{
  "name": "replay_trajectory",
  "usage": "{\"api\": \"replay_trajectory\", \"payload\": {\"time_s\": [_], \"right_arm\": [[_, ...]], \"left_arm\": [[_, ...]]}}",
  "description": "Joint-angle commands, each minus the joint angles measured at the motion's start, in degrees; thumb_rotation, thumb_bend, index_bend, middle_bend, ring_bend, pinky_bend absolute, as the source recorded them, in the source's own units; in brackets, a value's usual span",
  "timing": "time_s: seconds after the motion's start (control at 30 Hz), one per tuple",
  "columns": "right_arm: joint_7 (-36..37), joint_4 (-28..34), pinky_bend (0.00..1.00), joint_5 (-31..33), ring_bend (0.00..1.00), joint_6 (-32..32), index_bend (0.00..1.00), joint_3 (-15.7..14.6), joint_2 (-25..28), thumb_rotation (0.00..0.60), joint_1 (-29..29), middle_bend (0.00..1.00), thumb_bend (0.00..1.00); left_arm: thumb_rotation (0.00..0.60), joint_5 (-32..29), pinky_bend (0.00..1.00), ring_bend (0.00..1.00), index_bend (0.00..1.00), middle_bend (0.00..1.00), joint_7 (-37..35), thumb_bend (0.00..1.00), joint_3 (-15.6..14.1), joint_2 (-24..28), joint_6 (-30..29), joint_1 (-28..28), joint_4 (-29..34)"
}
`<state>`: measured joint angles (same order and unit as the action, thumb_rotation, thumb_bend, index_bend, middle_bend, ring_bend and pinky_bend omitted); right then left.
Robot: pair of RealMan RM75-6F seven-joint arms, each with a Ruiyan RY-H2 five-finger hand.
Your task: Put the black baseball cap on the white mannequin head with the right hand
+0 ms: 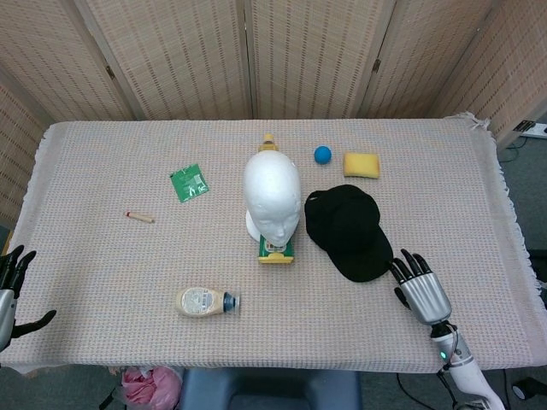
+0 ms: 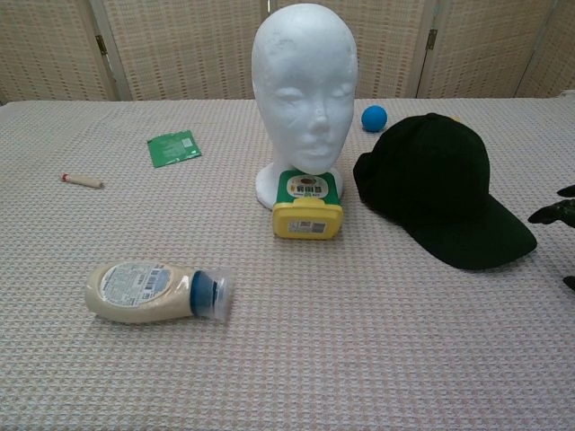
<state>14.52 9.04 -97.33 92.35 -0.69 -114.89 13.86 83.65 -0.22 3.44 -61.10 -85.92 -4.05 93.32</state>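
Note:
The black baseball cap [image 1: 347, 229] [image 2: 438, 191] lies flat on the table, just right of the white mannequin head [image 1: 272, 195] [image 2: 303, 85], which stands upright at the table's middle. My right hand [image 1: 420, 289] hovers open with fingers spread, close to the cap's brim at its near right, not touching it; only its fingertips [image 2: 557, 214] show at the right edge of the chest view. At the table's near left corner my left hand [image 1: 10, 286] is open, far from everything.
A yellow-and-green container [image 1: 276, 248] [image 2: 307, 205] lies in front of the head's base. A mayonnaise bottle [image 1: 205, 301] [image 2: 157, 291] lies at front left. Further back sit a green packet [image 1: 189, 182], a small stick [image 1: 139, 216], a blue ball [image 1: 322, 155] and a yellow sponge [image 1: 361, 164].

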Motion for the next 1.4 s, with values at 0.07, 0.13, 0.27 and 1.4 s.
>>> {"api": "replay_trajectory", "payload": {"time_s": [0.07,0.13,0.27,1.4], "right_arm": [[0.4,-0.4,0.28,0.7,0.18,-1.0,0.29,0.2,-0.8,0.6,0.8,0.33,0.21],[0.4,-0.6,0.29,1.1,0.19,-1.5,0.3,0.2,-1.3,0.6,1.3,0.33,0.21],[0.3,-1.0,0.3,1.7,0.2,-2.0,0.32,0.3,-2.0,0.6,2.1,0.35,0.22],[-0.8,-3.0,0.43,6.2,0.36,-6.0,0.51,2.0,-6.8,0.6,7.0,0.5,0.3]], "left_arm": [[0.6,0.0,0.15,0.0,0.0,0.0,-0.2,0.16,0.0,0.1,0.1,0.0,0.0],[0.6,0.1,0.14,0.0,0.0,0.0,-0.3,0.16,0.0,0.1,0.0,0.0,0.0],[0.6,0.3,0.15,0.0,0.0,0.0,-0.5,0.16,-0.1,0.2,-0.2,0.1,0.0],[0.6,1.7,0.15,0.0,0.0,0.0,-1.6,0.16,-0.2,0.9,-2.3,1.2,-0.6]]}}
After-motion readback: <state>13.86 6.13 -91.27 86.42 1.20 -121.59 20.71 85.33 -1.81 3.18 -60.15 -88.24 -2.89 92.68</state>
